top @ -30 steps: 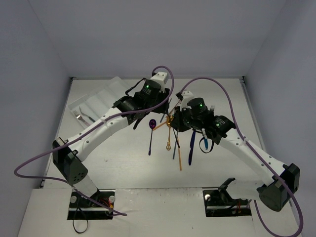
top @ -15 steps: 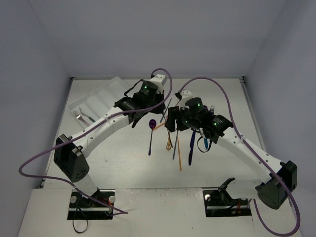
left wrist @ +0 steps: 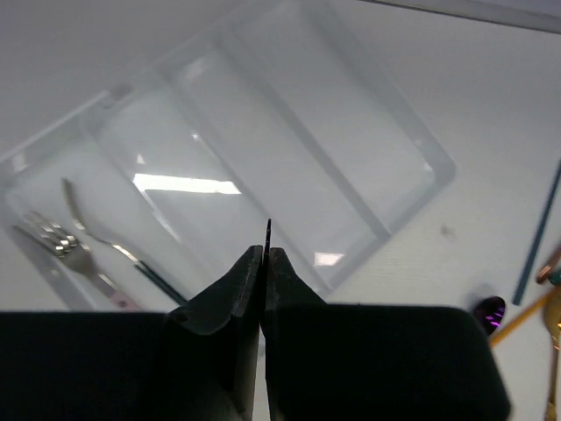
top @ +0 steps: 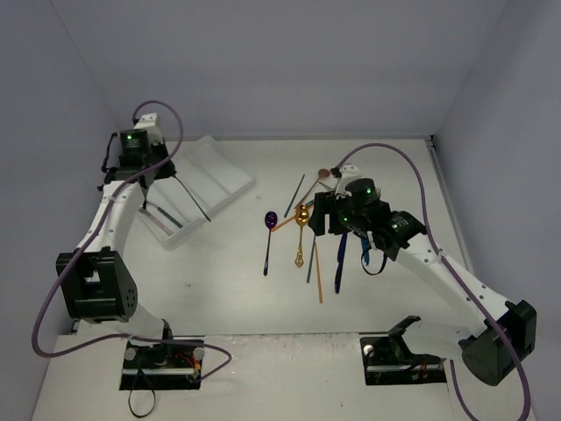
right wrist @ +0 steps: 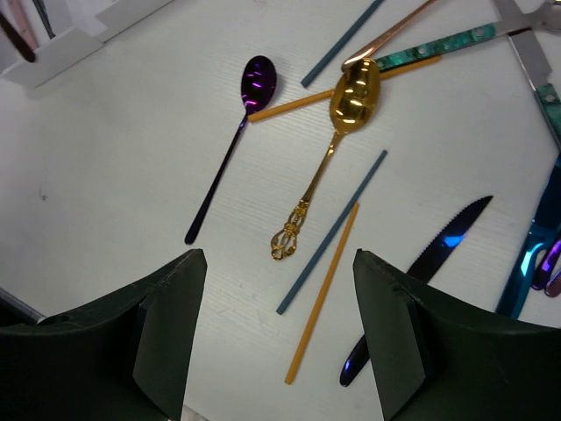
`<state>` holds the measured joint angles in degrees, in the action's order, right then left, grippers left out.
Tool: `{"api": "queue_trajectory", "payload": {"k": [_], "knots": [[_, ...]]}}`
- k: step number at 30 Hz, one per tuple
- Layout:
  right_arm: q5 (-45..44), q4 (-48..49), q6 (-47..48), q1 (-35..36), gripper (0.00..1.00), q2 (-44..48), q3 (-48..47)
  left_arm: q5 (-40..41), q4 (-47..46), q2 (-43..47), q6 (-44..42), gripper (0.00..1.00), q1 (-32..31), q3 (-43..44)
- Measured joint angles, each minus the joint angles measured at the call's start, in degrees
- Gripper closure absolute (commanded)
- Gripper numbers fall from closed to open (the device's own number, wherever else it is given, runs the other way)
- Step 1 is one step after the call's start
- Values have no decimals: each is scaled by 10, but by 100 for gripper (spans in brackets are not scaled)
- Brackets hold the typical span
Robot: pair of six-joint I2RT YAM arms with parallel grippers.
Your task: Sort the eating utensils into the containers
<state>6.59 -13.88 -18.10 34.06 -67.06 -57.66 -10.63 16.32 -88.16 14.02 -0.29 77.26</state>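
Note:
My left gripper (left wrist: 265, 250) is shut on a thin dark chopstick (top: 193, 198), whose tip (left wrist: 268, 230) pokes out above the jaws. It hangs over the translucent white tray (top: 230, 162) at the back left, above its compartments (left wrist: 289, 149). A silver fork (left wrist: 54, 240) lies in one end compartment. My right gripper (right wrist: 279, 259) is open and empty above the loose utensils. Below it are a purple spoon (right wrist: 256, 81), a gold spoon (right wrist: 355, 92), a grey-blue chopstick (right wrist: 333, 232), an orange chopstick (right wrist: 323, 294) and a dark blue knife (right wrist: 438, 250).
More utensils lie at the right of the pile: a teal handle (right wrist: 438, 42), a copper spoon (top: 325, 174) and blue pieces (top: 365, 254). White walls close the table on three sides. The purple cables loop above both arms.
My left arm has swung from the middle pile back left over the tray, its jaws closed on the dark chopstick. My right gripper has opened and stayed over the pile.

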Motion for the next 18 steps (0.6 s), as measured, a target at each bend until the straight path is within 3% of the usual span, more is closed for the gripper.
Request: {"api": "queue_trajectory", "payload": {"k": [7, 13, 15, 18], "knots": [[16, -2, 10, -75, 34, 20, 28, -55, -3, -111, -57, 100, 133, 78], [19, -3, 18, -94, 34, 23, 35, -75, 21, -242, -96, 100, 173, 144], [19, -4, 19, -98, 34, 23, 37, -74, 31, -268, -112, 89, 176, 152], [19, -5, 19, -102, 34, 20, 37, -74, 43, -286, -133, 64, 176, 155]]}}
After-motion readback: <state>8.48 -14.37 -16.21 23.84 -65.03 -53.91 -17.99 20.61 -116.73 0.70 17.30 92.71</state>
